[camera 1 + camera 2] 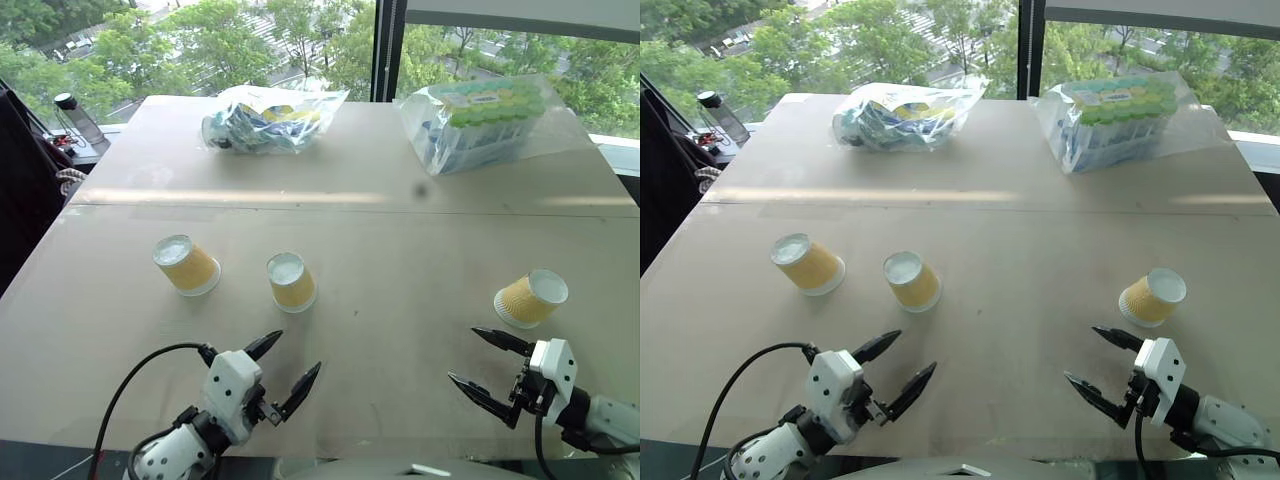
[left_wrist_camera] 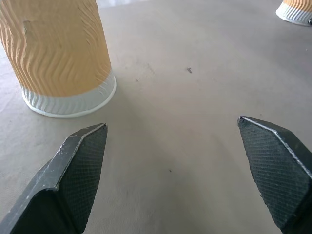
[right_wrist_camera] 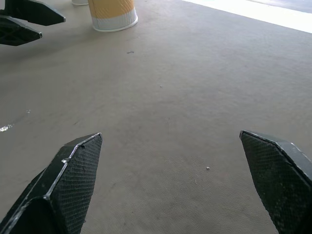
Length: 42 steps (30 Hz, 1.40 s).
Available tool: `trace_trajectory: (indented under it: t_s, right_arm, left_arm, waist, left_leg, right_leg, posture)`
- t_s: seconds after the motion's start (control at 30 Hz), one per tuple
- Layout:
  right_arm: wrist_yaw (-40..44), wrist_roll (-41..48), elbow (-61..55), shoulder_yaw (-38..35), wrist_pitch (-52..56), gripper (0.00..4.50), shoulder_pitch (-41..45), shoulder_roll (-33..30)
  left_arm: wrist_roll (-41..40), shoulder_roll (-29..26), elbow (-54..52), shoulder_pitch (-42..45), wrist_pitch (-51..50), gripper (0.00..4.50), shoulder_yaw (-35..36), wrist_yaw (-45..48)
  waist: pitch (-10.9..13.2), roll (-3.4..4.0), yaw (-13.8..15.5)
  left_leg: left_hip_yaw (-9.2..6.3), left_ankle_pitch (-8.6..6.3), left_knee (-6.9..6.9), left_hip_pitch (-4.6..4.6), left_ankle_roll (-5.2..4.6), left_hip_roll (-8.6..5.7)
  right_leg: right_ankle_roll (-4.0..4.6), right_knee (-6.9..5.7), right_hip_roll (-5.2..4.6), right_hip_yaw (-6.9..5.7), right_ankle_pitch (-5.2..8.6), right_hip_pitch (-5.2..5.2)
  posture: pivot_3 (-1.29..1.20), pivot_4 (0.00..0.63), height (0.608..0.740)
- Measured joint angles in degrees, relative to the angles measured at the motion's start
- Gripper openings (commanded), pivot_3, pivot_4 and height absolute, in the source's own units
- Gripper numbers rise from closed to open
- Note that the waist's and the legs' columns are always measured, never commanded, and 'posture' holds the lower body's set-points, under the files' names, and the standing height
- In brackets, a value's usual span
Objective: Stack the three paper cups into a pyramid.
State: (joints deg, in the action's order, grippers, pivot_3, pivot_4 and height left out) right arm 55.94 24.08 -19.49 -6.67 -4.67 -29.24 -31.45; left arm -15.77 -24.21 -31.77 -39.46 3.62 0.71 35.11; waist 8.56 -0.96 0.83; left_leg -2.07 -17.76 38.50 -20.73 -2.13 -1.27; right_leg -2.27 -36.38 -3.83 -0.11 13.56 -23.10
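my jaws gaped empty; cups (image 1: pixel 291 281) ahead looked light, crushable; judged gentle mid-wall pinch safest on ribbing.

The three paper cups (image 1: pixel 187 265) (image 1: pixel 291 280) (image 1: pixel 530 298) have yellow-orange wavy-ribbed sides with white rims and bases. The table (image 1: pixel 380 230) is plain beige. The gripper fingers (image 2: pixel 80 165) are black with fine cross-hatching.

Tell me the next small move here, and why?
Probably ease the left gripper forward to the middle cup and close on it. All three cups stand upside down and apart: the left cup, the middle one, and the right cup. Both grippers are open and empty, the right gripper too, so nothing is stacked yet.
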Motion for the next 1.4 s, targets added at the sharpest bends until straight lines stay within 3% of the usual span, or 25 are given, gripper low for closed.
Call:
trace_trajectory:
  t_s: [0.2,0.53,1.27,1.4]
  right_arm:
    - [3.8,3.6,-0.2,0.0,-1.8,4.5,1.9,0.0]
    - [2.8,14.2,-9.8,0.3,4.7,4.5,9.8,-0.1]
    - [1.1,14.2,-11.6,1.2,6.9,4.5,10.0,0.4]
    - [0.7,14.2,-11.9,1.2,6.9,4.5,10.2,0.4]
  left_arm:
    - [-1.3,4.3,-0.9,0.5,2.0,4.39,2.1,-3.4]
    - [6.7,7.6,3.6,15.8,2.4,4.39,3.7,-12.7]
    - [7.1,11.6,15.8,27.0,5.4,4.39,0.7,-12.8]
    - [4.9,12.6,16.1,27.1,5.0,2.83,0.7,-12.6]
  waist:
    - [0.0,-0.02,0.0]
    - [0.0,-0.03,0.0]
    - [0.0,-0.03,0.0]
    - [0.0,-0.03,0.0]
  left_leg:
    - [0.0,0.0,0.01,0.0,0.0,0.0]
    - [-0.01,0.0,0.07,0.04,0.01,-0.04]
    - [-0.01,0.01,0.13,0.03,0.01,-0.04]
    - [-0.02,0.01,0.13,0.03,0.01,-0.04]
  right_leg:
    - [-0.01,0.0,0.0,0.0,-0.01,0.01]
    - [-0.2,-0.1,0.27,-0.17,-0.16,0.02]
    - [-0.21,-0.14,0.04,-0.14,-0.17,0.01]
    - [-0.21,-0.14,0.03,-0.08,-0.17,0.01]
  posture:
    - [0.0,0.15,0.74]
    - [0.0,0.15,0.74]
    - [0.0,0.15,0.74]
    - [0.0,0.15,0.74]
